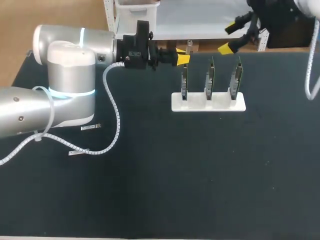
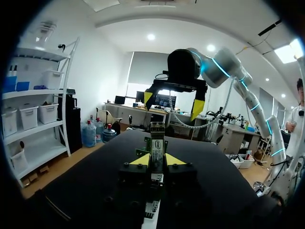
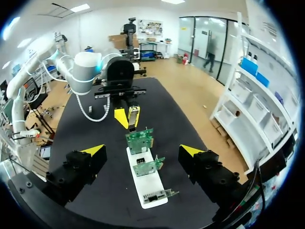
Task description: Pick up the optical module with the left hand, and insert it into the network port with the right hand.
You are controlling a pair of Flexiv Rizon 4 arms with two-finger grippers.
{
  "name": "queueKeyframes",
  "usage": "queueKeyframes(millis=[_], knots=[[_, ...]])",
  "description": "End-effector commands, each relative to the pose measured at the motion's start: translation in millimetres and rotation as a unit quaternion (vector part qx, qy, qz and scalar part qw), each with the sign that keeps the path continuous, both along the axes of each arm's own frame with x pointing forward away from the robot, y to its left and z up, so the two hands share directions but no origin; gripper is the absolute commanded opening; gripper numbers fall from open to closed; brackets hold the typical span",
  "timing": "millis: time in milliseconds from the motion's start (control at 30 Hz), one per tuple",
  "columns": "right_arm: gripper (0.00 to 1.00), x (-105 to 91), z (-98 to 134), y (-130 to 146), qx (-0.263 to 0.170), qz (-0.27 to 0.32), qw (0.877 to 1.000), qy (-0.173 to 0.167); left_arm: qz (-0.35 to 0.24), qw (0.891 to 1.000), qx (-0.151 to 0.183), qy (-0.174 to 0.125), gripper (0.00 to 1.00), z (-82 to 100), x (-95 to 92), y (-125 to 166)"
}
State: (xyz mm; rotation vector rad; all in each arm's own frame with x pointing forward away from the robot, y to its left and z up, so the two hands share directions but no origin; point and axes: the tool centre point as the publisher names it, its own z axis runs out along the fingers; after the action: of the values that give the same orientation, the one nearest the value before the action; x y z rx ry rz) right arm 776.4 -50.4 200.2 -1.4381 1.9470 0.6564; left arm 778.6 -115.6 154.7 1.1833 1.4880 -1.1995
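Observation:
My left gripper (image 1: 182, 58) is shut on the optical module (image 1: 189, 48), a slim silver piece held just behind the leftmost of three green network cards (image 1: 184, 80). In the left wrist view the module (image 2: 157, 143) stands between the yellow fingertips (image 2: 175, 160) of my left gripper (image 2: 157, 160). My right gripper (image 1: 228, 38) hangs open above the table's far edge, behind the cards and apart from them. In its own view the right gripper (image 3: 143, 151) is spread wide over the cards (image 3: 139, 140), with the module (image 3: 134, 114) ahead of them.
The cards stand upright in a white base (image 1: 208, 102) at the table's back middle. Two spare modules (image 1: 91, 127) (image 1: 79, 151) lie on the black mat under my left arm. The left arm's white cable (image 1: 114, 107) loops over the mat.

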Motion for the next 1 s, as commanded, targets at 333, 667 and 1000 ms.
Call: queueKeyframes(millis=[333,667,1000], knots=[[1.0,4.7,-5.5,33.6,0.022,0.157,0.983,0.096,0.003,1.0,-0.001,-0.001,0.0,-0.1,-1.9,-0.1],[1.0,6.6,-7.3,48.1,0.026,0.156,0.984,0.085,0.003,1.0,-0.001,-0.001,0.0,-0.1,-1.9,-0.1],[1.0,9.6,-10.4,60.4,0.025,0.097,0.995,0.026,0.003,1.0,-0.001,-0.001,0.0,-0.1,-1.9,-0.1]])
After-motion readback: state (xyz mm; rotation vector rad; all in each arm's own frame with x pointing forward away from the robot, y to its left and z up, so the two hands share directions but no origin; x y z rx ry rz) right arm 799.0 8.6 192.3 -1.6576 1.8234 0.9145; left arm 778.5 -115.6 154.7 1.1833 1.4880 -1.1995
